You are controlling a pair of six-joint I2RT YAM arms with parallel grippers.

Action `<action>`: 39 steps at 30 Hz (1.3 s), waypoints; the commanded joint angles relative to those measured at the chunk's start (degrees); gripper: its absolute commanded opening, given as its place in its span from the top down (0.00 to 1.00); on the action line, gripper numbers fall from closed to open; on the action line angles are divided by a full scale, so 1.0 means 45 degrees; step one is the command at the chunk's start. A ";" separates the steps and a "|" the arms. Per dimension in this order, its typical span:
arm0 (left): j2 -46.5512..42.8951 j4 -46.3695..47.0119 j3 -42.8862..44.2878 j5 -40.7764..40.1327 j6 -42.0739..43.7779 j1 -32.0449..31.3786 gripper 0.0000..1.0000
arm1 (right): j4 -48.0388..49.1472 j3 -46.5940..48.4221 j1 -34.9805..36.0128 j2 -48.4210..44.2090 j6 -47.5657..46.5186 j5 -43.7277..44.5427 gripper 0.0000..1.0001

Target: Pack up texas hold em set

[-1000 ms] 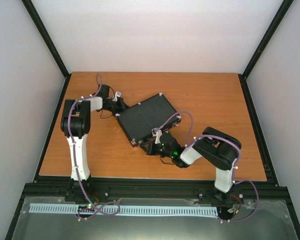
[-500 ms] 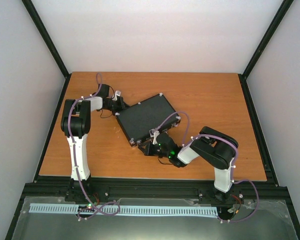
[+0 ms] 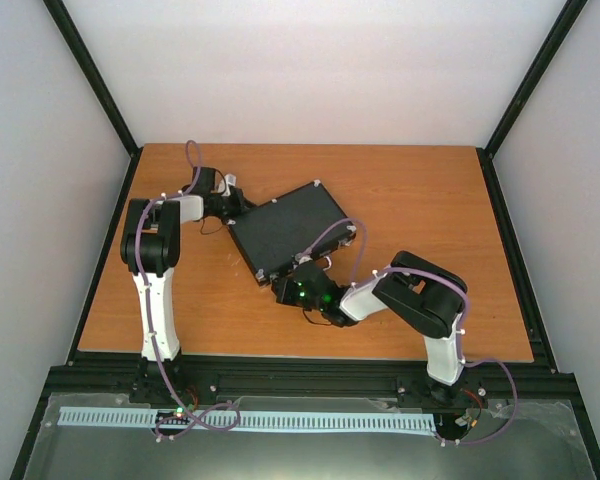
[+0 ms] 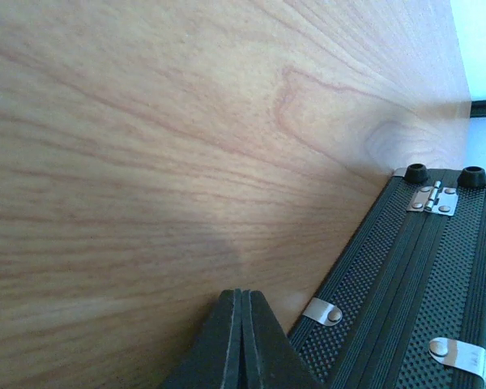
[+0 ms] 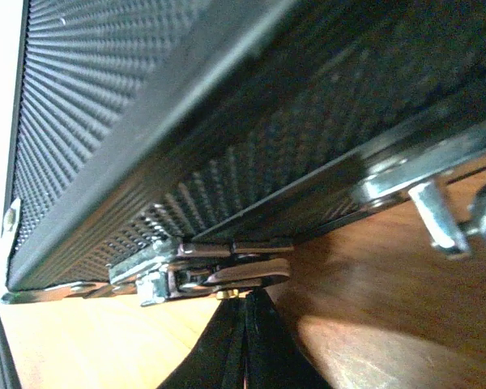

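The texas hold em set shows as a closed black briefcase, lying flat and askew on the wooden table. My left gripper is shut and empty, its tips low over the wood beside the case's hinged back edge, near a silver hinge. My right gripper is also shut, tips pressed just under a silver latch on the case's front edge. In the right wrist view the chrome handle mount shows to the right. In the left wrist view, my left gripper sits right against the case.
Black frame rails run along the table's near edge by the arm bases. White walls enclose the table at back and sides. Purple cables loop from the right arm over the case's near corner.
The right gripper has shifted slightly left along with the case. The case has shifted slightly left and back, and the left gripper backed off with it.
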 commanded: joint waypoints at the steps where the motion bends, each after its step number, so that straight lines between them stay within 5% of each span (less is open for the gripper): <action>1: 0.1248 -0.3420 -0.1684 -0.0266 -0.0364 -0.0896 0.99 | -0.2606 0.0618 -0.0621 0.1468 0.1089 0.2871 0.97; 7: 0.1383 -0.3848 -0.0884 -0.0316 -0.0284 -0.0892 0.99 | -0.3993 0.0270 -0.0534 0.0241 -0.0105 0.2740 0.97; 17: 0.0897 -0.5202 0.0518 -0.0846 -0.0300 -0.0489 0.99 | -0.8035 0.0501 -0.0651 -0.4819 -0.4407 0.1412 0.97; 24: 0.0899 -0.6901 0.2709 -0.1422 0.0113 0.0477 0.99 | -1.1190 0.1170 -0.2956 -0.7529 -0.4556 0.2289 0.97; 30: 0.2284 -0.9042 0.7102 -0.1370 0.0685 0.0624 0.97 | -1.1678 0.2299 -0.6466 -0.6494 -0.5157 0.1307 0.97; 35: 0.3708 -1.0416 1.0524 -0.1311 0.0574 0.0389 0.97 | -1.1198 0.3698 -0.7396 -0.4477 -0.5995 0.0172 0.97; 39: 0.4139 -1.0336 1.1086 -0.1210 0.0253 0.0147 0.98 | -1.0843 0.4303 -0.7612 -0.3395 -0.6091 -0.0289 0.97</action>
